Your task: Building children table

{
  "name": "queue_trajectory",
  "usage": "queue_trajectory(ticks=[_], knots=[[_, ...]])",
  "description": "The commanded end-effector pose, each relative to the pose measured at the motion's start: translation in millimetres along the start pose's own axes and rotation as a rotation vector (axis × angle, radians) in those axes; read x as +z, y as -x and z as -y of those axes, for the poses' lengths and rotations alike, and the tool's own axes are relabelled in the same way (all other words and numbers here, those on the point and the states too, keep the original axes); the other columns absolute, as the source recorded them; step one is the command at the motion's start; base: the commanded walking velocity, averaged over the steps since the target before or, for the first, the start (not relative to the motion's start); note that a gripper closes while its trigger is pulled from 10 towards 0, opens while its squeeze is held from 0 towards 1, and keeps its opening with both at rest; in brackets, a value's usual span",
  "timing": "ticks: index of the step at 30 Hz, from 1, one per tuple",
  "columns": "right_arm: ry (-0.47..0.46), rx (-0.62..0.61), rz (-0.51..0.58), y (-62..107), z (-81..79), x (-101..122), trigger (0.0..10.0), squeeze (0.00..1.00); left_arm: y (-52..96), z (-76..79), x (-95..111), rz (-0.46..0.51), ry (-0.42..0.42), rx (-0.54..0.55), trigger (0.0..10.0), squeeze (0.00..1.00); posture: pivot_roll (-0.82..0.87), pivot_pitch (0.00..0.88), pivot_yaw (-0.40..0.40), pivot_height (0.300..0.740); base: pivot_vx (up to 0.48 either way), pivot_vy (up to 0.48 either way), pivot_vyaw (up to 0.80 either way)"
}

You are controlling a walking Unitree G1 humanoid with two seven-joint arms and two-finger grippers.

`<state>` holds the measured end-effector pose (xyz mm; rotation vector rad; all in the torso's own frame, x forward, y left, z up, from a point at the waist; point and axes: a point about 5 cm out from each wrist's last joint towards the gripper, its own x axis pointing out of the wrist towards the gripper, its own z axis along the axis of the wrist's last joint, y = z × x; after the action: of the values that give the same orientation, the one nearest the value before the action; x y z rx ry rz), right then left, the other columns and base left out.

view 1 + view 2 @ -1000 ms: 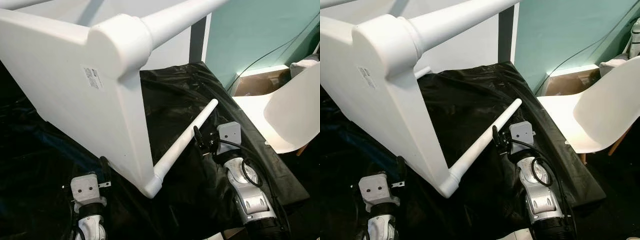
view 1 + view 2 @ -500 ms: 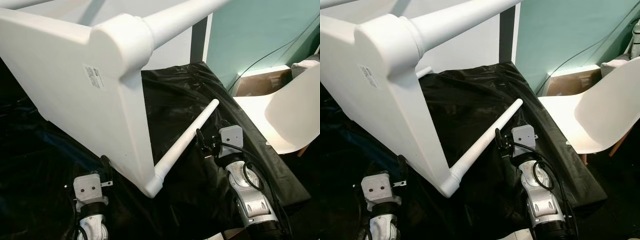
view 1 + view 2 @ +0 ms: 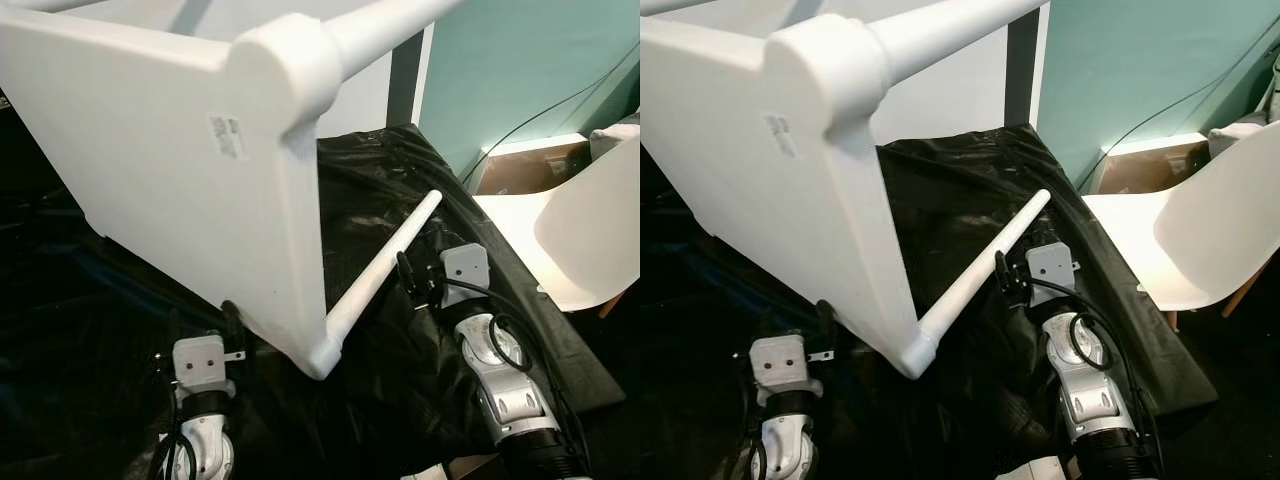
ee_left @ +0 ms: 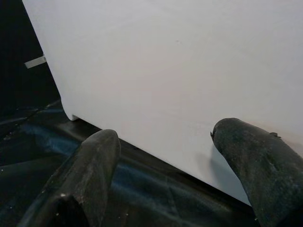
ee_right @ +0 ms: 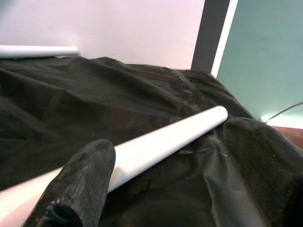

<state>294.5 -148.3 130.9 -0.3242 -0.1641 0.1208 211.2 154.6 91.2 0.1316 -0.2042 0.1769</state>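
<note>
We see the white tabletop [image 3: 190, 170] tipped up on its edge over the black sheet [image 3: 950, 200], and compared with a second ago it sits further right in both eye views, its lower corner now nearer the right arm. The left gripper [image 3: 205, 325] has also come in closer under the panel's lower edge. The grippers shift with it, so part of this may be the head camera moving; we cannot split the two cleanly. For the task, we judge the table is being turned or steadied with its legs already on, so assembly looks well along.

The lower leg [image 3: 385, 268] runs from the panel's near corner socket out to the far right, its rounded free end pointing away from us toward the teal wall [image 3: 1140, 70]. Its long axis lies low over the sheet. A second leg [image 3: 940, 30] leaves the top corner on the same heading, up and right. A third white rod [image 5: 38, 50] lies far back on the sheet.

In the left wrist view the fingers [image 4: 90, 165] are spread apart just below the panel's edge, not clamping it. The right gripper [image 3: 1002, 275] sits just beside the lower leg, and in its wrist view the fingers [image 5: 80, 175] stand apart with the leg running between them, one finger crossing over it; contact is unclear.

A white chair [image 3: 1200, 230] stands to the right.
</note>
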Motion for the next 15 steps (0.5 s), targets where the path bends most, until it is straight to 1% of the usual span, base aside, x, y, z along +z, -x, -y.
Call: queue_trajectory(ticks=[1, 2, 3, 4, 5, 6, 9, 12, 13, 15], knots=[[0.047, -0.006, 0.017, -2.4, 2.3, 2, 10.0, 0.00, -0.9, 8.5, 0, 0.004, 0.005, -0.058, 10.0, 0.00, -0.03, 0.000, 0.047, 0.740, 0.000, 0.000, 0.00], [0.082, -0.005, 0.030, -3.1, 2.6, 4, 10.0, 0.00, -1.2, 8.1, -1, 0.004, 0.003, -0.061, 10.0, 0.00, -0.03, 0.000, 0.051, 0.740, 0.000, 0.000, 0.00], [0.082, -0.005, 0.030, -3.1, 2.6, 4, 10.0, 0.00, -1.2, 8.1, -1, 0.004, 0.003, -0.061, 10.0, 0.00, -0.03, 0.000, 0.051, 0.740, 0.000, 0.000, 0.00], [0.103, -0.005, 0.039, -3.5, 2.8, 5, 10.0, 0.00, -1.4, 7.7, -1, 0.004, 0.001, -0.062, 10.0, 0.00, -0.03, 0.000, 0.051, 0.740, 0.000, 0.000, 0.00], [0.145, -0.004, 0.064, -5.4, 3.0, 10, 10.0, 0.00, -1.7, 7.2, -2, 0.003, -0.002, -0.065, 10.0, 0.00, -0.03, 0.000, 0.061, 0.740, 0.000, 0.000, 0.00], [0.145, -0.004, 0.064, -5.4, 3.0, 10, 10.0, 0.00, -1.7, 7.2, -2, 0.003, -0.002, -0.065, 10.0, 0.00, -0.03, 0.000, 0.061, 0.740, 0.000, 0.000, 0.00], [0.190, -0.016, 0.093, -12.3, 5.3, 19, 10.0, 0.00, -2.6, 8.0, -3, 0.008, -0.013, -0.084, 10.0, 0.00, -0.03, 0.000, 0.064, 0.740, 0.000, 0.000, 0.00], [0.194, -0.009, 0.079, -13.2, 5.5, 18, 10.0, 0.00, -2.8, 8.2, -3, 0.010, -0.014, -0.087, 10.0, 0.00, -0.03, 0.000, 0.065, 0.740, 0.000, 0.000, 0.00], [0.195, 0.015, 0.056, -13.1, 4.8, 16, 10.0, 0.00, -2.9, 8.6, -3, 0.012, -0.013, -0.087, 10.0, 0.00, -0.04, 0.000, 0.065, 0.740, 0.000, 0.000, 0.00], [0.177, 0.083, 0.055, -9.8, 0.5, 18, 10.0, 0.00, -2.5, 9.0, -3, 0.014, -0.013, -0.087, 10.0, 0.00, -0.04, 0.000, 0.063, 0.740, 0.000, 0.000, 0.00]])
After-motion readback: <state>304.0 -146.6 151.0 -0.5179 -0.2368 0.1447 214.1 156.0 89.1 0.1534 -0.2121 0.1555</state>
